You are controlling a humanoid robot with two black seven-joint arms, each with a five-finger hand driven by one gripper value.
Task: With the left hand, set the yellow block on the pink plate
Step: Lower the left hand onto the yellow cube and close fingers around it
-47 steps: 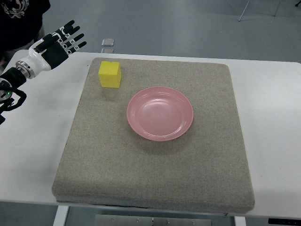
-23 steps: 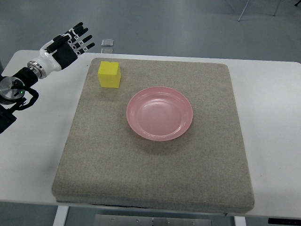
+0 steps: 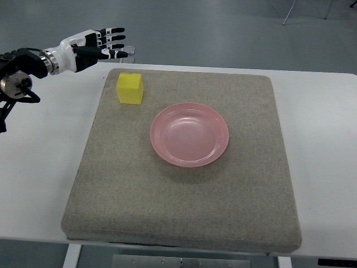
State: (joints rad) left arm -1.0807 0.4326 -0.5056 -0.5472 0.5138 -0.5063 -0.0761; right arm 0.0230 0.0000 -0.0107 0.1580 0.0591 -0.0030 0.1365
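A yellow block (image 3: pixel 130 89) sits near the far left corner of a grey felt mat (image 3: pixel 184 190). A pink plate (image 3: pixel 189 134) lies empty in the middle of the mat, to the right of and nearer than the block. My left hand (image 3: pixel 103 46) comes in from the left edge, fingers spread and holding nothing. It hovers above the table's far left edge, up and to the left of the block, apart from it. The right arm is out of view.
The mat lies on a white table (image 3: pixel 323 139). A small clear object (image 3: pixel 128 50) lies on the floor just past the table's far edge, beside the hand's fingertips. A chair leg (image 3: pixel 290 14) shows at the top right.
My left hand has moved right and up, from the left of the mat toward the far edge above the block, and now points right. Block and plate have not moved.
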